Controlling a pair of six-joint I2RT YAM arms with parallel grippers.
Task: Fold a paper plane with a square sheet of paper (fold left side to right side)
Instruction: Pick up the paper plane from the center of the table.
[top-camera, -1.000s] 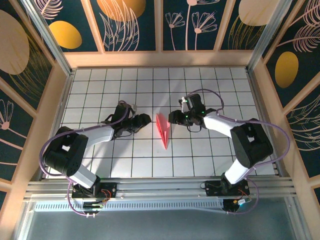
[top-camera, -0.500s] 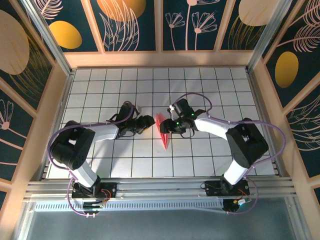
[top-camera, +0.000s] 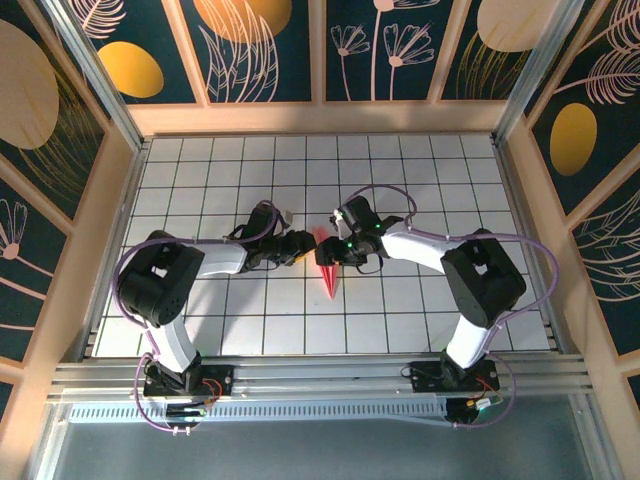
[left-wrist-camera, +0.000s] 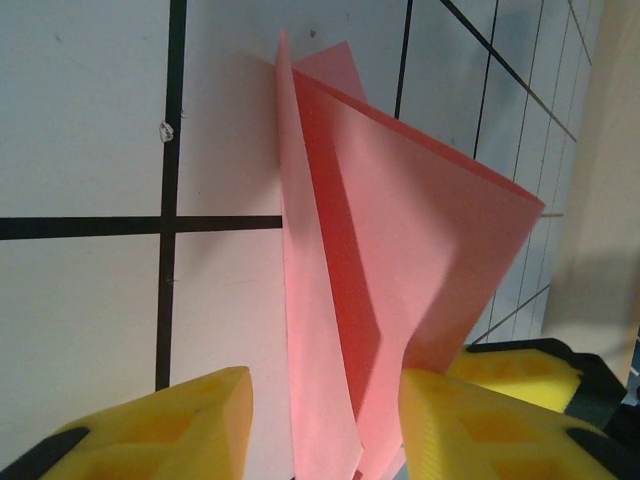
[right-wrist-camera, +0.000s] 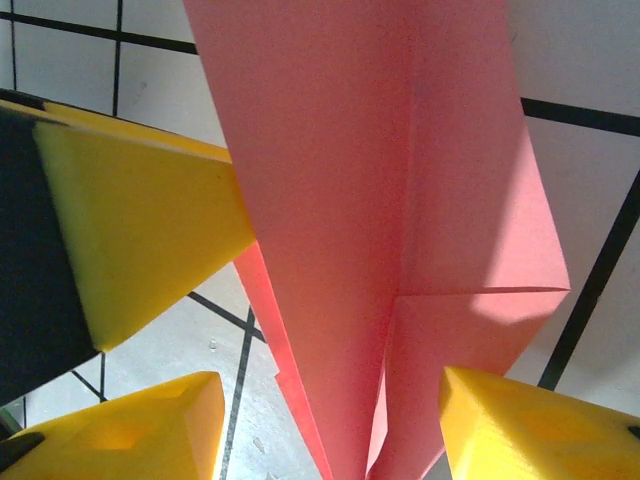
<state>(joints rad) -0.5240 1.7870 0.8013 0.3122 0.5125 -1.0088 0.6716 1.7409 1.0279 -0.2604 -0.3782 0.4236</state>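
Left claw (top-camera: 298, 246): released, jaws spread about the plane's wide end; it has crept in from a tile off. Paper plane (top-camera: 328, 270): pink dart mid-surface (top-camera: 400, 320), nose toward the arm bases, flaps half raised, unmoved. Right claw (top-camera: 334, 252): released, likewise advanced, straddling the same end. Judged: both are poised to pinch the fold.

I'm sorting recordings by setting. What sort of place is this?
Probably a purpose-built robot test cell: a white grid-tiled tabletop, patterned wall panels enclosing it, and aluminium rails holding two arm bases.
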